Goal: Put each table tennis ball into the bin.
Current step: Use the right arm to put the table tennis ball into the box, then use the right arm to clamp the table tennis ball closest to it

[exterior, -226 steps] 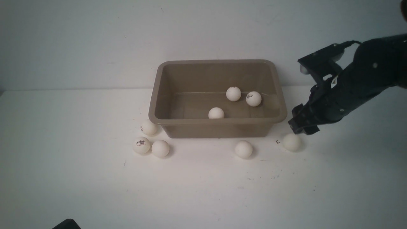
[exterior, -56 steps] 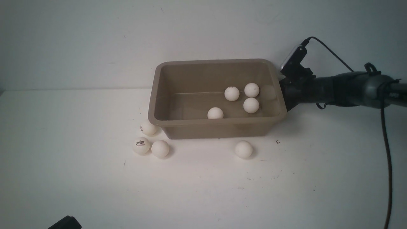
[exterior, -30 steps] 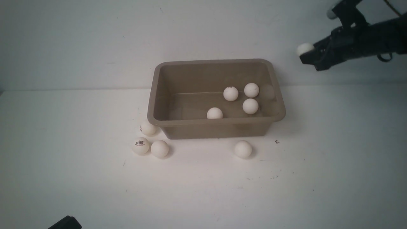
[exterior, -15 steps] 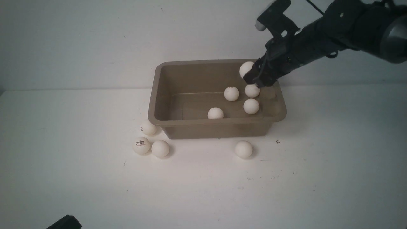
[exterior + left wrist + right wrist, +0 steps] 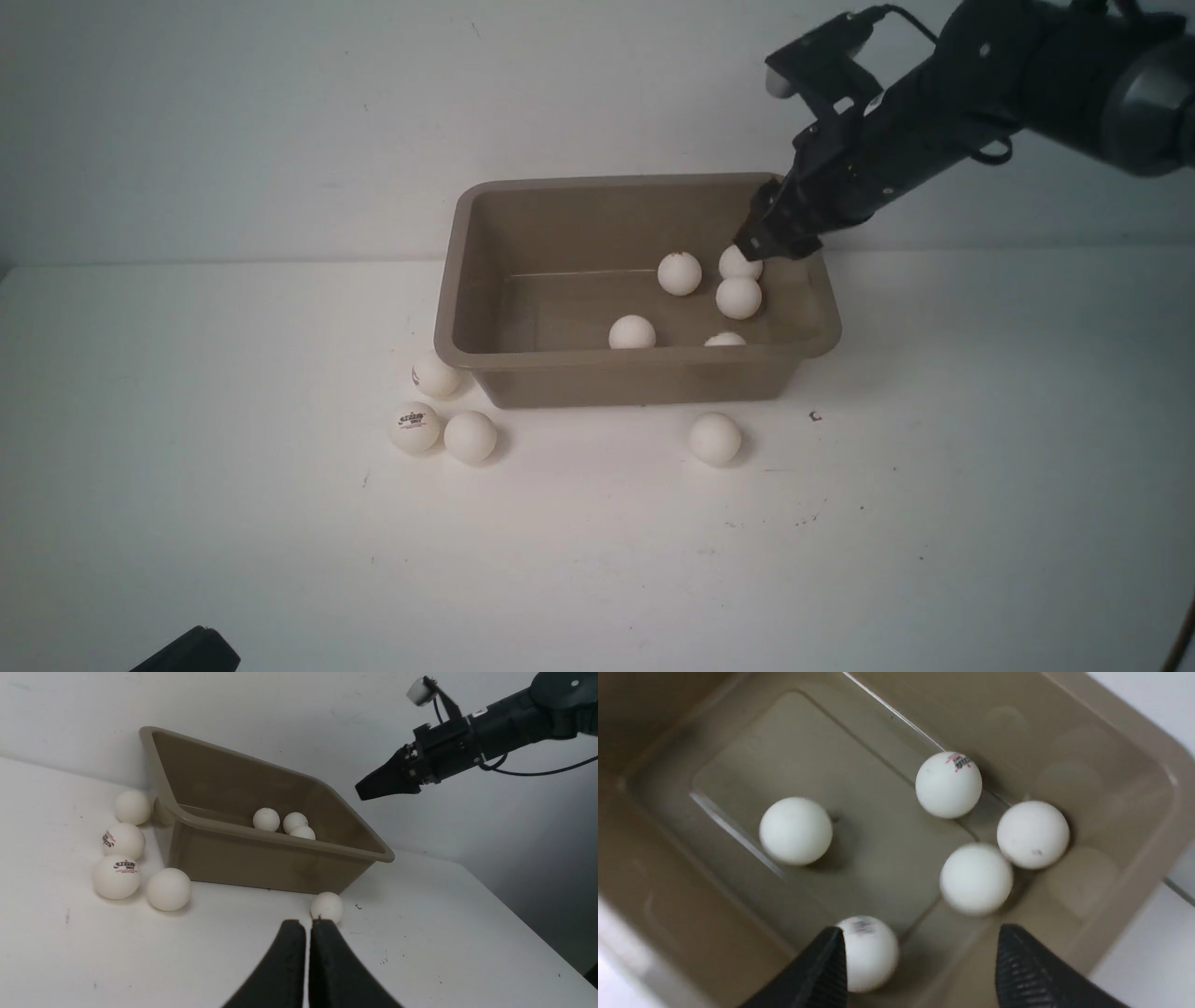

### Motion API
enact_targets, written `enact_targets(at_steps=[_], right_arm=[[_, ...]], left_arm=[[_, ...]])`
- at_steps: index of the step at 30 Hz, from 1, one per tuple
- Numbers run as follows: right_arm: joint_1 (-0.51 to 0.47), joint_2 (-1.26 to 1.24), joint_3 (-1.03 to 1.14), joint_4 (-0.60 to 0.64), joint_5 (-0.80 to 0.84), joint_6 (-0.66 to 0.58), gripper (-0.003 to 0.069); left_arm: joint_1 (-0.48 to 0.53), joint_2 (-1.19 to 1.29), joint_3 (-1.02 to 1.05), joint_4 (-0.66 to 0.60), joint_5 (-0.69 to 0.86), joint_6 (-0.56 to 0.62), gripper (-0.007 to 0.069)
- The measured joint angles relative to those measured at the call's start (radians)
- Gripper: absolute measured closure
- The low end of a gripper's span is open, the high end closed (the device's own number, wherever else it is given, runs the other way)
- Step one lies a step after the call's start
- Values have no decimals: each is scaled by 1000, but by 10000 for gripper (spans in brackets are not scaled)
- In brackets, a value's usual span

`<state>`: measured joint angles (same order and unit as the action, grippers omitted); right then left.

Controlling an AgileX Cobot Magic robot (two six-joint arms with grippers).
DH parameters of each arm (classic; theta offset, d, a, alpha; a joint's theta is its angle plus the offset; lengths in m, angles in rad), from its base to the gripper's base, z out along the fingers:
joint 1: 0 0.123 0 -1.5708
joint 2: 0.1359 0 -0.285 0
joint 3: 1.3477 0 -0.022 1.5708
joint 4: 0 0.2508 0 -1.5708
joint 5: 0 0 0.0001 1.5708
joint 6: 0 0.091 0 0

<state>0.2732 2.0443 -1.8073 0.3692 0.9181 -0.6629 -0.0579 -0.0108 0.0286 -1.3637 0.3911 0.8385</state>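
One: Five table tennis balls [image 5: 795, 830] inside the bin [image 5: 607, 383]?
Two: Counted five on its floor from the right wrist view, two of them printed with a logo. Made out only three from the left wrist view, over the near wall. From the front, caught just the top of the half-hidden ball [image 5: 724, 339] behind the front rim.
One: And the right claw [image 5: 761, 245]?
Two: Found it spread wide and empty in its own wrist view. Placed it above the bin's right end; from the left wrist view, saw it well clear of the rim.
One: Left claw [image 5: 306, 926]?
Two: Pressed shut on nothing, high over the table [image 5: 467, 933], away from the lone ball [image 5: 327, 906] in front of the bin.
One: Anything else left outside?
Two: Spotted a cluster [image 5: 124, 841] of four by the bin's left end from the left wrist view. Picked out only three of those from the front.
One: Changed from half a second before?
Two: Saw a ball at the right claw's tips back then, above the bin, with four on the floor. Since then, found that ball down among the others, out of the claw. Noticed no shift among the balls on the table.
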Motion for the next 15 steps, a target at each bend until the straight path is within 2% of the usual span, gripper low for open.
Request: enact_targets(at_steps=[3,6,8,15], right_arm=[[0,-87,-6,-37,143,64,277],[0,-146,-9,-46,215,99,293],[0,-166,1,-47,236,111,303],[9,-323,260,-55,239,209,344]], left_arm=[[0,0,0,-10,0,6,625],[0,0,0,-13,4,18,625],[0,0,0,-13,6,30,625],[0,0,0,-13,46,70,625]])
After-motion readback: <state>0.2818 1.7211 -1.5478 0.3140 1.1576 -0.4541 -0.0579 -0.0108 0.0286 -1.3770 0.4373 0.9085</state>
